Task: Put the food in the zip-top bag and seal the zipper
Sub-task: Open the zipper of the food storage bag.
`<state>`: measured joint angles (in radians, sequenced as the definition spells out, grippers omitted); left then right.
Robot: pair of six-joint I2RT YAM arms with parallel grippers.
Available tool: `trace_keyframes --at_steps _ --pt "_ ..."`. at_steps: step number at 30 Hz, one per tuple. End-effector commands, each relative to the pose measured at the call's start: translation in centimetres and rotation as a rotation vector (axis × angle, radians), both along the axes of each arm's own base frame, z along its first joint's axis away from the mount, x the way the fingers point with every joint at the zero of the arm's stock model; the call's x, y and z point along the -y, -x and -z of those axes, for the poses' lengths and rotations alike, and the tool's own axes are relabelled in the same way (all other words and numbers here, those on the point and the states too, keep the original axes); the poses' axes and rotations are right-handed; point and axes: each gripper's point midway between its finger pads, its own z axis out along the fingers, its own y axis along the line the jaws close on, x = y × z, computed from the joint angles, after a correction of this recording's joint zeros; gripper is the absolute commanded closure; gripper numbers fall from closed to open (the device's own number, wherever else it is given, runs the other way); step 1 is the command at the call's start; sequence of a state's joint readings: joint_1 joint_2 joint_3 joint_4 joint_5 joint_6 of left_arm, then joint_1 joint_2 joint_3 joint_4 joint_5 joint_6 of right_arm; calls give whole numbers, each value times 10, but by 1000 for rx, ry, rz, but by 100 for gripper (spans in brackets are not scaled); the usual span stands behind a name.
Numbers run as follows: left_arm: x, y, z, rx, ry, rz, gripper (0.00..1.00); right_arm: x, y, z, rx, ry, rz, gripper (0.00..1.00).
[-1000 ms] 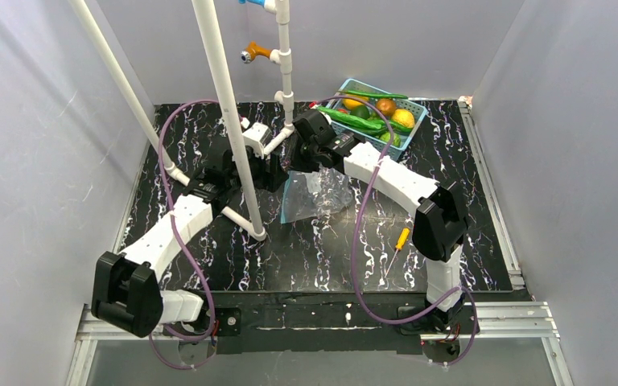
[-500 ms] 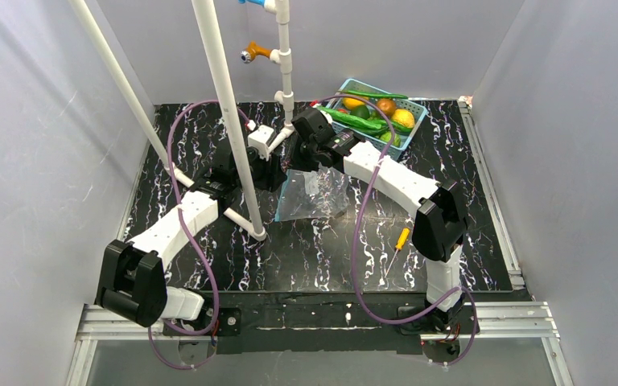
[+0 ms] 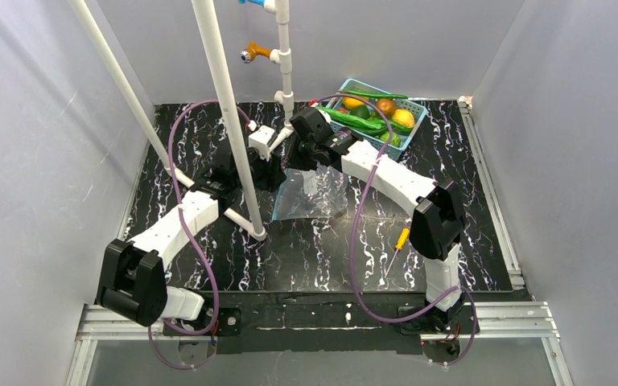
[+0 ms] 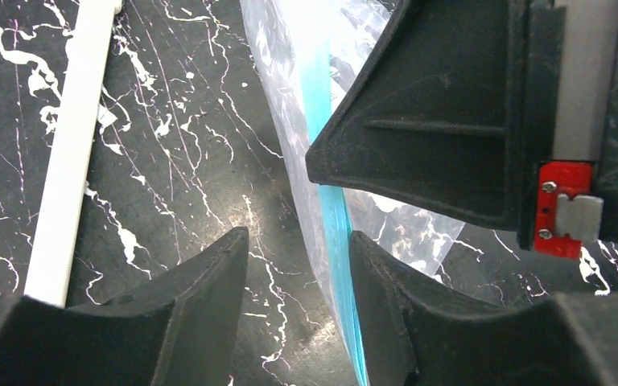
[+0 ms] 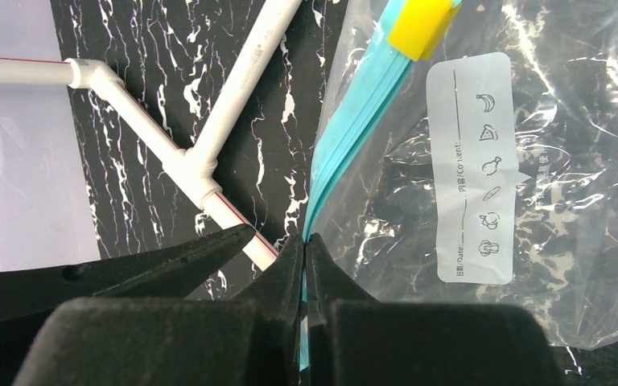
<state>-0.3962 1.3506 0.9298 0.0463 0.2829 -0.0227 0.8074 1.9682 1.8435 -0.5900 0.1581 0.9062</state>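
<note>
**Ana:** What can you see from the top?

**Ben:** The zip-top bag [image 3: 315,197] hangs from the right gripper above the black table [image 3: 330,257], near the middle. Both arms reach to its left edge. The food [image 3: 374,112] sits in the blue basket [image 3: 349,84] at the far right, well apart from the bag.

**Ana:** And from the left wrist?

**Ben:** The left gripper [image 4: 296,241] is partly open. The blue zipper [image 4: 334,209] runs down through the gap, just beside the right finger. Bare table shows between the strip and the other finger, so nothing is pinched.

**Ana:** And from the right wrist?

**Ben:** The right gripper [image 5: 304,245] is squeezed tight on the zipper. The bag spreads out to the right of it. A yellow slider [image 5: 422,24] sits on the strip farther along, and a white label [image 5: 475,169] is on the bag.
</note>
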Motion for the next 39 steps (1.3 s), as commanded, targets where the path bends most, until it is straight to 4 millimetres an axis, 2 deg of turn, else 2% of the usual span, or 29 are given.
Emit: trace_keyframes --at_steps 1,2,4,18,20,23,25,32,36,37,38,39 --pt "2 0 -10 40 -2 10 48 -4 -5 -16 33 -26 4 99" --pt "2 1 -11 43 0 14 44 -4 -5 -14 32 -23 3 99" --pt "1 1 -11 41 -5 9 44 -3 -4 -15 33 -24 3 99" --pt "-9 -7 0 31 -80 -26 75 -5 1 -23 30 -50 -15 99" --pt "-9 -7 1 28 -83 -28 73 -5 2 -24 25 -52 -18 99" --pt "-7 -6 2 21 -76 -18 60 -4 2 -26 30 -53 -17 99" --pt "-5 -5 1 19 -71 -6 56 -3 3 -28 35 -50 -20 99" --pt "-6 -2 10 -18 -98 11 59 -5 4 -35 74 -57 -71 99" --pt "-4 -1 9 -24 -93 21 67 -6 8 -34 79 -66 -107 99" --pt "-4 0 9 -27 -93 25 77 -6 10 -35 83 -71 -125 99" --pt "-5 -1 8 -25 -94 23 96 -8 12 -36 95 -79 -156 99" --pt "-5 -2 8 -19 -90 14 100 -10 14 -38 106 -95 -188 99"
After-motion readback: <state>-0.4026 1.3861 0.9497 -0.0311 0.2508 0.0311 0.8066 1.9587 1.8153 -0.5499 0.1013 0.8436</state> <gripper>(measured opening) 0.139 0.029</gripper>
